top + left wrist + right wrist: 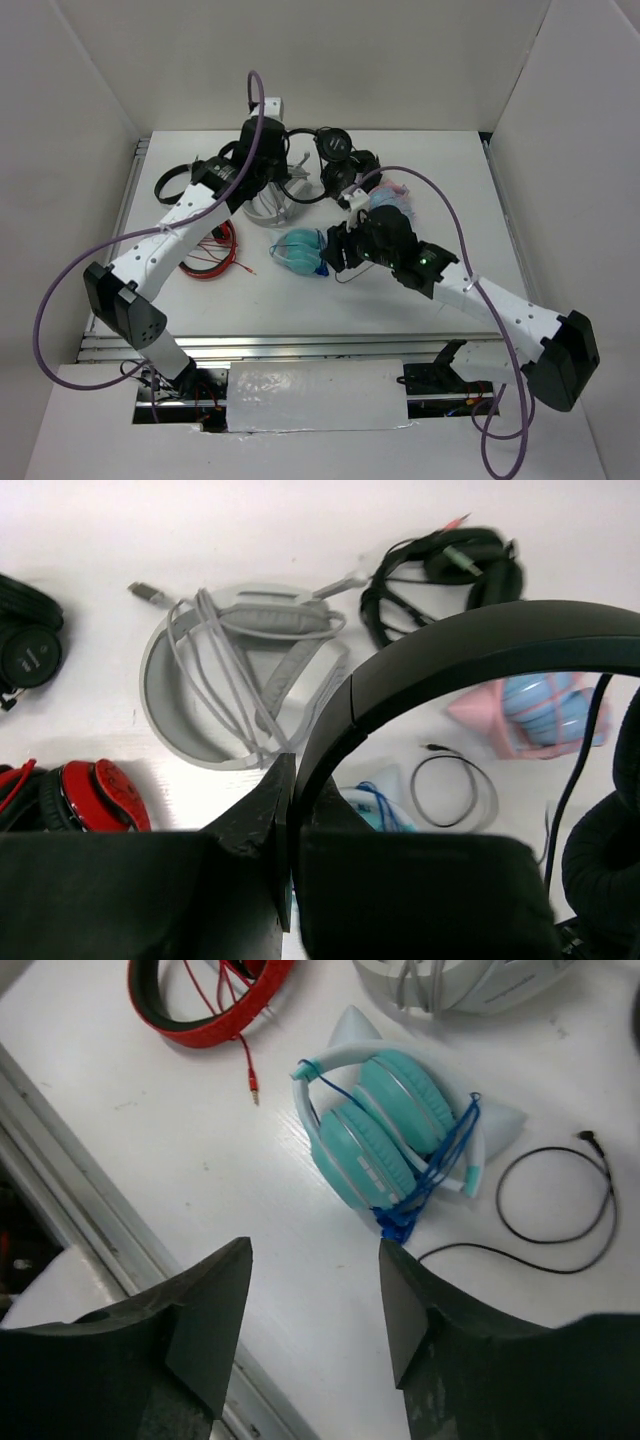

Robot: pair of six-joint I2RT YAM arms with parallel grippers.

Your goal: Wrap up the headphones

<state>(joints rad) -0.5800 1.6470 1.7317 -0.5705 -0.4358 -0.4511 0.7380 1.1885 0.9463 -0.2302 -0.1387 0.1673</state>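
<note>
Though the left gripper [292, 820] was clamped tight on the thin band of the headphones [480, 645], raised above the table [90, 540], its wrist view showed no turn of cable [577, 770] on that band; the cord hung loose at the right beside an earcup [600, 860]. From the right wrist, the right gripper [312, 1260] stood about half open with nothing between its jaws, and a slack black loop [612, 1195] with a plug [590, 1138] lay right of a teal pair [385, 1145], likely the same cord. From above, the headphones were at far centre, between both arms. I judged the wrapping hardly begun: all the winding remained
</note>
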